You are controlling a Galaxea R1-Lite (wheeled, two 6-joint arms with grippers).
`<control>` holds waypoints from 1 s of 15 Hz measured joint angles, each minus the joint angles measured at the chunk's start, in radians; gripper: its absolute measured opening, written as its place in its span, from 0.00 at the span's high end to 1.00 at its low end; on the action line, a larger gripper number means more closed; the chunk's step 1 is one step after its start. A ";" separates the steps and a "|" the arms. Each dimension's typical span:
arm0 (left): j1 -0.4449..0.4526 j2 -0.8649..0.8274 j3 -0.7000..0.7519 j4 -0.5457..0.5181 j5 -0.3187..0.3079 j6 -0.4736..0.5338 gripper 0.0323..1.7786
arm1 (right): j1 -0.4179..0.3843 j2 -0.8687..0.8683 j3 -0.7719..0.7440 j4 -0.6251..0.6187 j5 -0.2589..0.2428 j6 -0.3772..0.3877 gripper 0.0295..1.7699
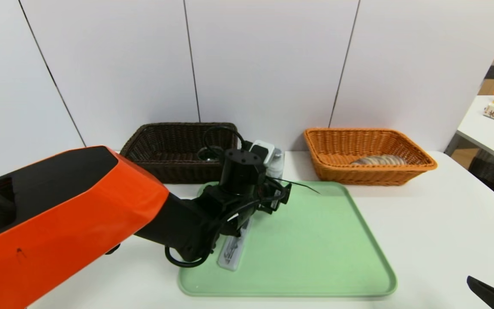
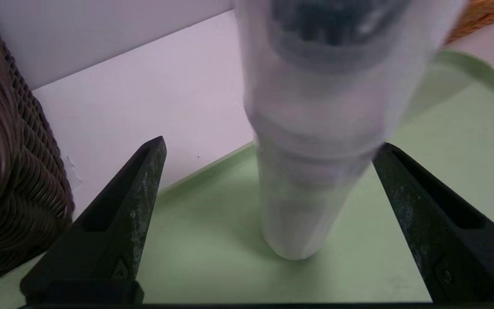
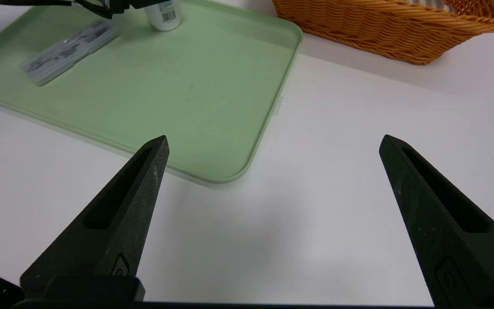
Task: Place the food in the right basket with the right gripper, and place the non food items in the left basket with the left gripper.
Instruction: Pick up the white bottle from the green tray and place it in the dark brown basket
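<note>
White table (image 1: 423, 223) — orange basket (image 1: 369, 169) holds food (image 1: 378, 160).

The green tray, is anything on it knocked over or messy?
Nothing stands out. On the green tray a white bottle stands upright between the open left gripper fingers, and a clear flat case lies neatly beside it. Nothing has spilled.

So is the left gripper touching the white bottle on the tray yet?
Apart. In the left wrist view the bottle stands between the open left gripper, with tray showing beside one finger.

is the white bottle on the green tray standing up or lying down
Upright: the white bottle stands on its base on the green tray, between the open left gripper fingers.
</note>
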 joint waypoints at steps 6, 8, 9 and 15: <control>0.027 0.054 -0.094 0.059 0.003 0.002 0.16 | 0.004 0.004 0.009 0.000 0.006 0.002 0.04; 0.029 0.059 -0.102 0.056 0.003 0.001 0.34 | 0.005 0.005 0.014 0.000 0.006 0.001 0.04; 0.029 0.059 -0.104 0.056 0.004 0.001 0.42 | 0.005 0.005 0.015 0.000 0.006 0.002 0.04; 0.024 0.013 -0.085 0.060 0.016 0.001 0.64 | 0.004 0.009 0.016 0.000 0.007 0.000 0.04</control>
